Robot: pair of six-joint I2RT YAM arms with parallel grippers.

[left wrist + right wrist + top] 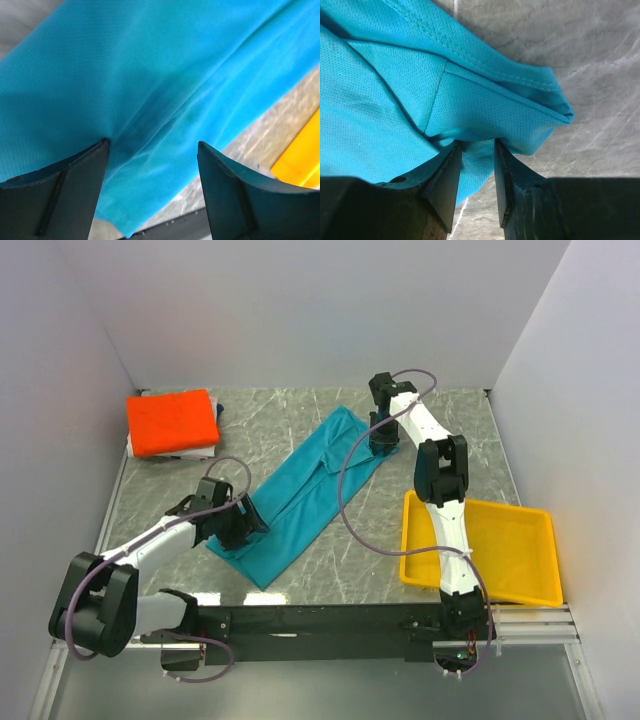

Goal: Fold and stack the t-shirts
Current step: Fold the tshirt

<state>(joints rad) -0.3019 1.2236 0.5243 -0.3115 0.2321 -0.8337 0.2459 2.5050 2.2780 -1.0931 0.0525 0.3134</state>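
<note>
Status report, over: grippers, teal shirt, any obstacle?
Left gripper open over teal shirt. Right gripper straddles its far edge, grip unclear. Yellow tray lies apart.

Top cam sat up high at the near side, looking down on the whole table [260,415]. Both wrist cams were jammed in super close, at opposite ends of the same teal shirt [300,495] the top view showed.
</note>
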